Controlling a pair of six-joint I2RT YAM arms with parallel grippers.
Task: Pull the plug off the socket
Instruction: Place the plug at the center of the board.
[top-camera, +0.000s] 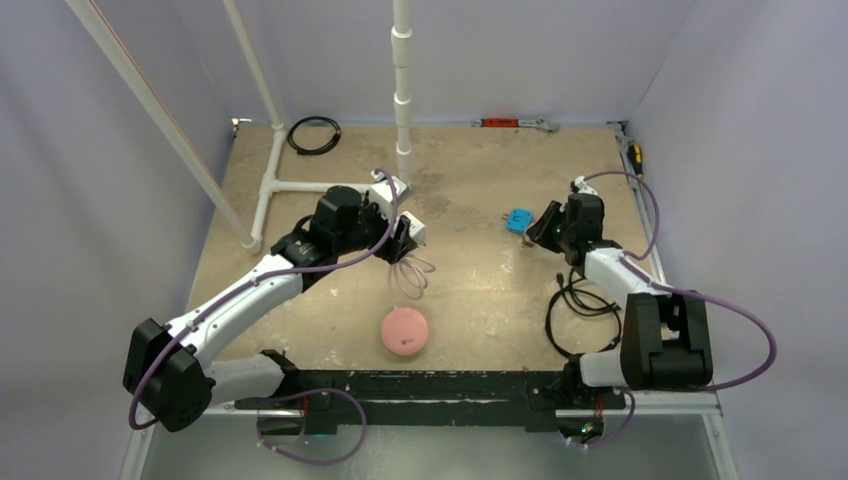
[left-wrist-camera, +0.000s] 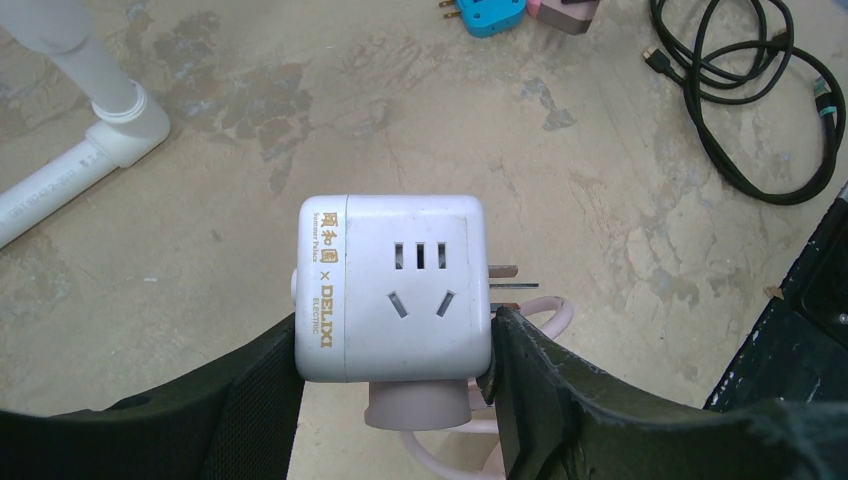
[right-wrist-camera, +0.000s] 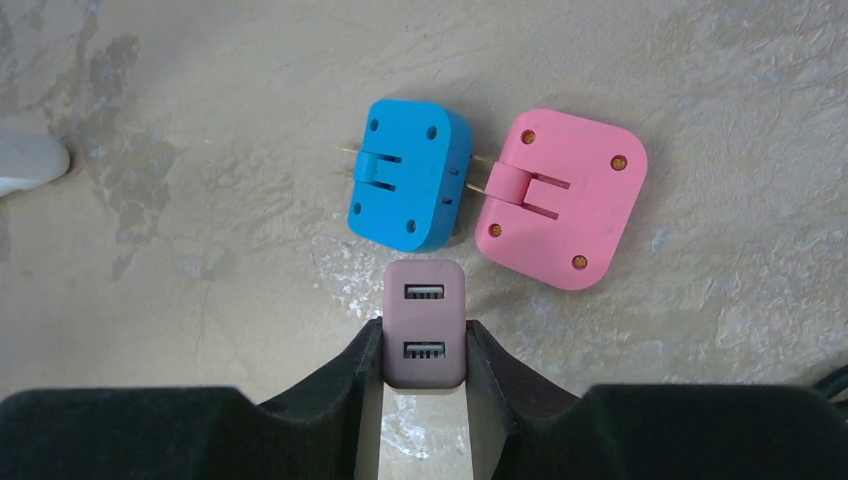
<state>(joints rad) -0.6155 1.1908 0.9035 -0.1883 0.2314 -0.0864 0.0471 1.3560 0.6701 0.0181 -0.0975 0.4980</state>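
The left gripper (left-wrist-camera: 395, 335) clamps the white socket (left-wrist-camera: 390, 280) by its sides, likely to brace it; gold print reads "Summer Palace × DELIXI ELECTRIC" beside Chinese characters. The right gripper (right-wrist-camera: 424, 340) pinches the mauve two-port USB plug (right-wrist-camera: 424, 290), well apart from the socket, just beside a blue adapter (right-wrist-camera: 410, 175) and a pink adapter (right-wrist-camera: 560, 195), so the pull looks done.

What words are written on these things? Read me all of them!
"颐和园": white socket cube, side strip.
"Summer Palace": beside those characters.
"× DELIXI": same strip.
"ELECTRIC": beside DELIXI.
White pipe: grey print, too blurred to read.
Blue plug, pink plug, brown USB plug: no words.
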